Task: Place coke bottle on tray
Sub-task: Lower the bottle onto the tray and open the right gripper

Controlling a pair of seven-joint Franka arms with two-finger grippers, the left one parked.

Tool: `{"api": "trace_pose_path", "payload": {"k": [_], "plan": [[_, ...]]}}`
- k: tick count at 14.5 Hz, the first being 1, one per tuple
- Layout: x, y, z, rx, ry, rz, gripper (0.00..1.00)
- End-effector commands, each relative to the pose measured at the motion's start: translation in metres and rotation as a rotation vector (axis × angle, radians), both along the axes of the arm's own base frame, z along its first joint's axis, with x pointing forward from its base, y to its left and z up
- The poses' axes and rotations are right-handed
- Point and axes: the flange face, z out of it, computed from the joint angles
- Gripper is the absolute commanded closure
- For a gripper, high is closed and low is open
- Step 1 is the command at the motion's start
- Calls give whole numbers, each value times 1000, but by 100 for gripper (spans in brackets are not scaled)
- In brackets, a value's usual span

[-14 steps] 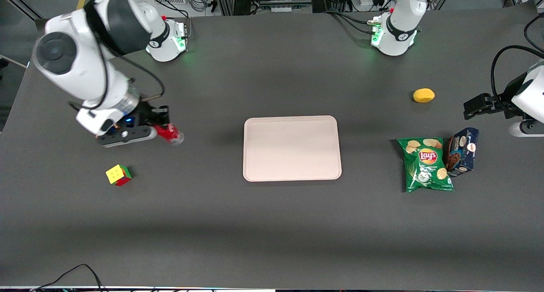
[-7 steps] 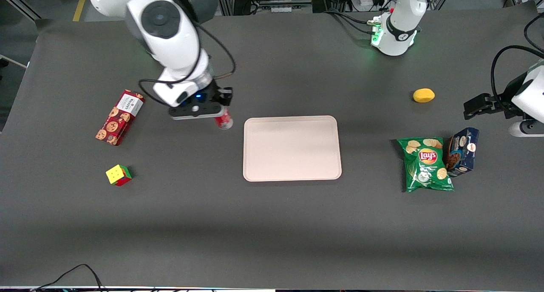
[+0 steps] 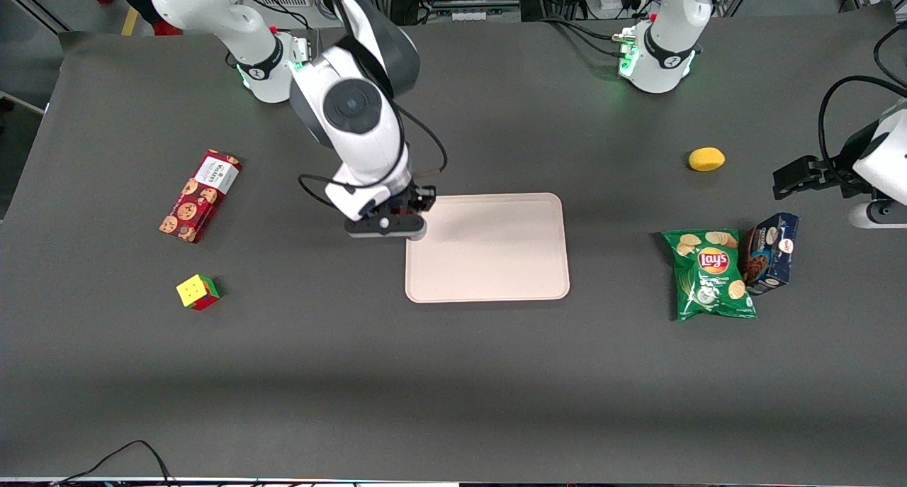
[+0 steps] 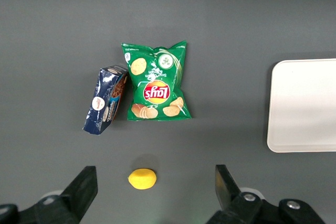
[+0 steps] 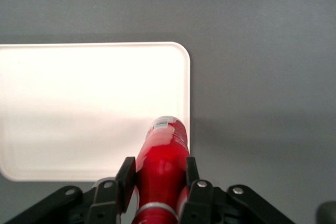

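Right arm's end effector [image 3: 409, 221] hangs over the tray [image 3: 496, 260], at the tray edge nearest the working arm's end of the surface [image 3: 453, 373]. It is clamped on the coke bottle [image 5: 164, 174]: in the right wrist view the black fingers [image 5: 126, 178] press both sides of the red body, and the bottle's end sticks out past them, over the pale tray floor just inside the rim. From the front the bottle is almost fully hidden under the wrist; only a sliver shows. Bottle is held in the air, not resting on the tray.

Tray sits flat mid-surface, nothing lying on it.

Toward the working arm's end: red cookie box [image 3: 200, 196] lying flat, and a Rubik's cube [image 3: 198, 292] nearer the front camera than the box, well apart from it.

Toward the parked arm's end: green Lay's chip bag [image 3: 711, 274] lying flat, with a dark blue cookie box [image 3: 771, 253] just beside it, touching or nearly touching its edge; can't tell which. A yellow lemon [image 3: 706, 159] lies farther from the front camera than both, apart from them. The left wrist view shows the same three plus one end of the tray.
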Motion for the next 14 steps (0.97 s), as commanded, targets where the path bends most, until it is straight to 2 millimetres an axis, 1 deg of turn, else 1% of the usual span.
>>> {"api": "trace_pose_path", "payload": {"k": [1, 2, 5, 7, 9, 11, 14], "plan": [[15, 16, -30, 9, 1, -21, 100], [14, 18, -39, 1, 9, -18, 100], [14, 21, -54, -1, 22, -20, 100], [18, 24, -65, 17, 7, -26, 100], [18, 30, -80, 20, -1, -20, 100], [19, 31, -91, 15, 1, -21, 100], [19, 31, -96, 12, 4, -22, 100]]}}
